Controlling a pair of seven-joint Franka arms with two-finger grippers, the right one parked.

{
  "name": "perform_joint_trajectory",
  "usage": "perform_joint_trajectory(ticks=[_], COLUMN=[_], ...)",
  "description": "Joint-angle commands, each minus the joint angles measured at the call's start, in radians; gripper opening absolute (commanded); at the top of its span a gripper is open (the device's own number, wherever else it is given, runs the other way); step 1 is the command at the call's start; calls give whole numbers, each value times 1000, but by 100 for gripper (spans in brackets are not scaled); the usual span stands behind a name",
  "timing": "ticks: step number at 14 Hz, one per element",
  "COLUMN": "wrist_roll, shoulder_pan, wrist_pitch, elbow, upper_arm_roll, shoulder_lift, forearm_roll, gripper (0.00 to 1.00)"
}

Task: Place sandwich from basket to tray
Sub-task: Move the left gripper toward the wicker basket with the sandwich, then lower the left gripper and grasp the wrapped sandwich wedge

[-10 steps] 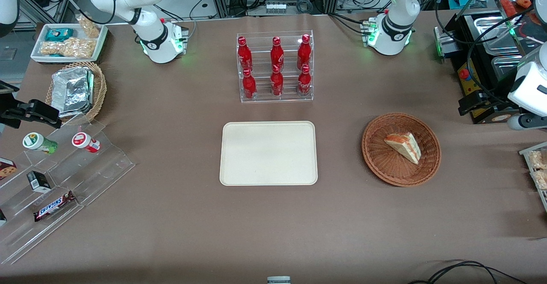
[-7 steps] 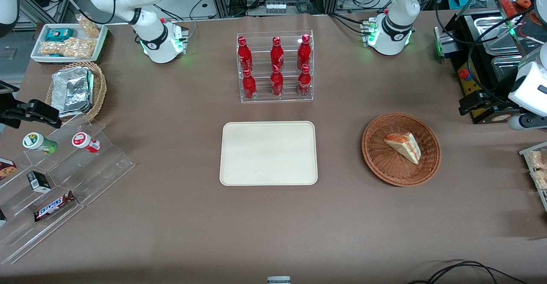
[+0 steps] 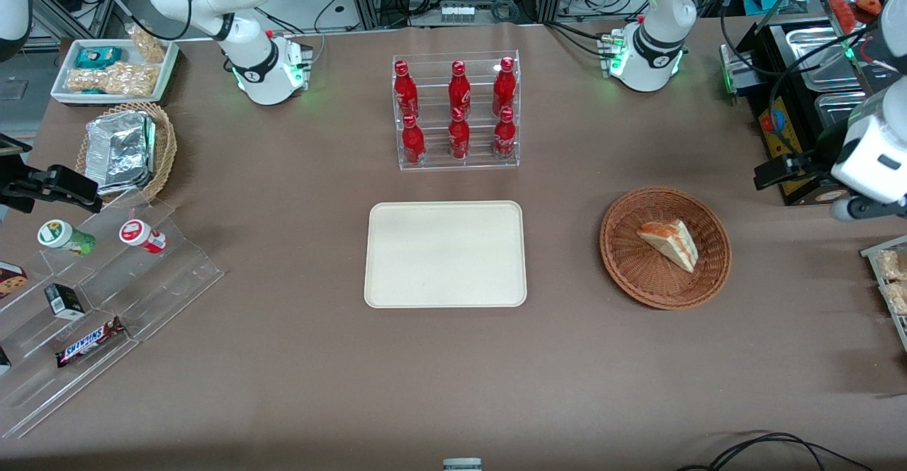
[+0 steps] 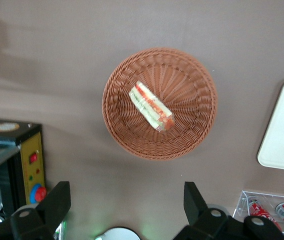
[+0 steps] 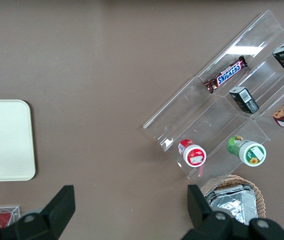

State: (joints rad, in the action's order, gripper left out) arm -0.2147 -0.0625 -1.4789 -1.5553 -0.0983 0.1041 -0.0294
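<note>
- The brown worktop (image 3: 283,358) carries everything here.
- The cream tray (image 3: 446,254) lies flat near the middle, nothing on it, nearer the front camera than the clear rack of red bottles (image 3: 457,111); the white script on the bottles is too small to read.
- The reddish-brown basket (image 3: 623,258) sits beside the tray, toward the working arm's end of the worktop, well apart from it.
- A clear stepped display (image 3: 106,301) stands toward the parked arm's end; on it a brown bar (image 5: 226,74) reads "SNICKERS" in blue letters, with two small round tubs, one red-lidded (image 5: 192,152) and one green (image 5: 247,151).
- The sandwich (image 3: 669,243) lies in the basket, a wedge showing orange-red and green layers.
- The left arm's gripper (image 4: 126,200) hangs high above the worktop, pointing down, off the basket's rim toward the arm's own base; its two black fingers (image 4: 55,200) are spread wide with nothing between them.
</note>
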Motion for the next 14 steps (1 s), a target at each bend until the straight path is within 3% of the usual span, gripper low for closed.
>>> perform_joint_trajectory(ticks=[1,5,9,14], wrist_roll=[-80,-426,-445,-485], shoulder_pan=[0,4,-19,-11], wrist_pitch=[-74,-380,-694,-944], elbow=[-83,-234,-442,-592], upper_arm_roll=[3,2,2,2], shoulder_lift=[20,40,81,144], forearm_roll=[-4,0,23,48], gripper=[100,100,100,100])
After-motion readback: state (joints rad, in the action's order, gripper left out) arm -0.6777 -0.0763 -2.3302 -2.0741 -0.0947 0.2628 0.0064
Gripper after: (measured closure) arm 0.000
